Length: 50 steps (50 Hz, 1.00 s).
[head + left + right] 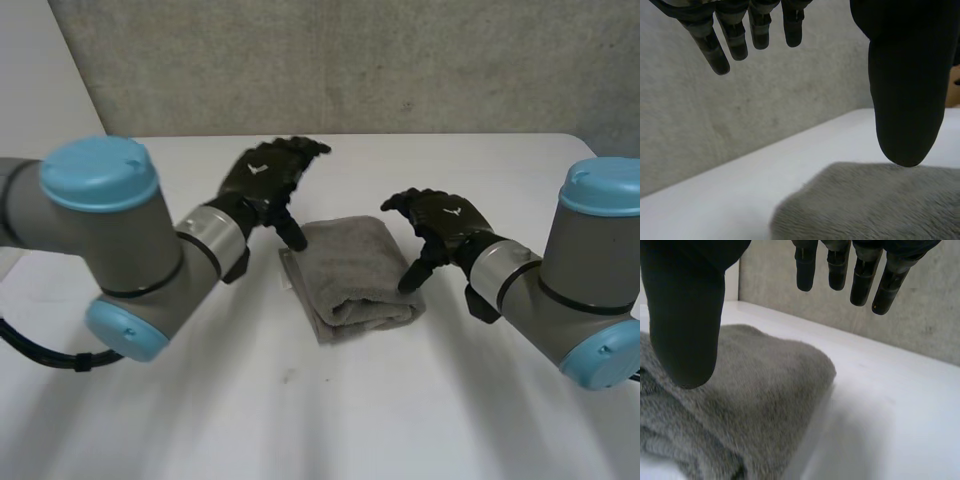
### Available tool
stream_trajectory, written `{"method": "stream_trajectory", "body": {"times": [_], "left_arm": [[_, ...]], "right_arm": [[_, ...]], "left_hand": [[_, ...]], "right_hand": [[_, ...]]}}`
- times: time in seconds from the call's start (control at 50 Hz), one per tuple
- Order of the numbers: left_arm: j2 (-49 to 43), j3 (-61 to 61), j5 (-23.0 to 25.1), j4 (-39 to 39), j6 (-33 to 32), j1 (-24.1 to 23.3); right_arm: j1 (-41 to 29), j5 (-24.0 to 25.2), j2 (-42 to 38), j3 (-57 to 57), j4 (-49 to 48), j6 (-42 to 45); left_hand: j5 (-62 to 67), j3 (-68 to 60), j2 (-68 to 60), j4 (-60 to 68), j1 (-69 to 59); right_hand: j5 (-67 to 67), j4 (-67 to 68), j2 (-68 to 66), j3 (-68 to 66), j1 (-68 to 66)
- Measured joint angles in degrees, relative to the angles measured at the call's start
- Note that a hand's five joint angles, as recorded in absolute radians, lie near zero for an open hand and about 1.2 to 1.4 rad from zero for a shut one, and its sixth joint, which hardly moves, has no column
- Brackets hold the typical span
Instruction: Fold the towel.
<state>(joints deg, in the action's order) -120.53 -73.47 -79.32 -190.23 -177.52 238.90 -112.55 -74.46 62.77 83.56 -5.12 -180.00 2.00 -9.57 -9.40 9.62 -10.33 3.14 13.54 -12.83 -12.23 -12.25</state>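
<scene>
Towel (355, 275), grey and folded, lies mid-frame on the white desk (300, 420); left hand (262, 180) at its upper-left corner and right hand (440, 220) at its right edge, both spread, gripping nothing.

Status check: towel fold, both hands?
Left hand open, thumb at towel's far left corner, gripping nothing. Right hand open, thumb at its right edge, gripping nothing. Towel lies folded, thick stack, on white table between the hands.

Light was soft and even, rather dim. White surface (330, 420) looked pale grey. Towel (760, 390) threw faint soft shadow on surface beside it. Left hand (262, 178) and right hand (445, 218) looked very dark, thumbs nearly flat black.
</scene>
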Motion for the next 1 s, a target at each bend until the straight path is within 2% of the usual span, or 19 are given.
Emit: {"method": "stream_trajectory", "body": {"times": [0.12, 0.26, 0.38, 0.54, 0.66, 0.88, 1.0], "left_arm": [[-5.2, 2.3, -1.5, 1.7, 0.1, -2.8], [-12.2, 6.8, -8.2, 6.3, -1.3, -6.4], [-15.6, 9.3, -12.1, 8.8, -3.5, -8.0], [-16.3, 9.8, -13.1, 9.5, -4.8, -8.2], [-13.4, 9.1, -12.9, 9.6, -4.6, -8.1], [1.3, 9.1, -13.0, 13.9, -3.2, -6.7], [14.1, 8.4, -13.3, 24.4, 0.6, -0.9]], "right_arm": [[1.4, 3.2, -3.2, -2.9, 1.7, 0.4], [1.4, 10.6, -10.5, -10.7, 4.8, 1.4], [1.3, 12.2, -14.6, -14.1, 6.7, 3.5], [1.3, 7.9, -16.7, -14.7, 7.2, 8.4], [1.0, 4.6, -13.3, -13.9, 7.2, 10.4], [0.5, -0.3, 2.0, -9.6, 6.5, 9.2], [1.0, -7.5, 14.4, -7.9, 6.7, 6.6]], "left_hand": [[0.0, -0.2, -0.4, 0.0, 0.0], [0.0, -2.1, -2.3, 2.0, -1.4], [0.0, -2.2, -2.4, 2.0, -1.4], [0.0, -2.0, -2.2, 1.9, -1.2], [0.0, -1.6, -1.8, 1.6, -1.1], [-0.1, -0.8, -1.0, 0.9, -0.5], [-0.1, -0.3, -0.5, 0.4, 0.0]], "right_hand": [[0.0, 0.0, 0.0, 0.0, 0.0], [0.0, 0.0, 0.0, 0.0, 0.0], [0.0, 0.0, 0.0, 0.0, 0.0], [-0.4, 0.0, 0.0, 0.0, 0.0], [-0.6, 0.0, 0.0, 0.0, 0.0], [-0.6, 0.0, 0.0, 0.0, 0.0], [-0.6, 0.0, 0.0, 0.0, 0.0]]}}
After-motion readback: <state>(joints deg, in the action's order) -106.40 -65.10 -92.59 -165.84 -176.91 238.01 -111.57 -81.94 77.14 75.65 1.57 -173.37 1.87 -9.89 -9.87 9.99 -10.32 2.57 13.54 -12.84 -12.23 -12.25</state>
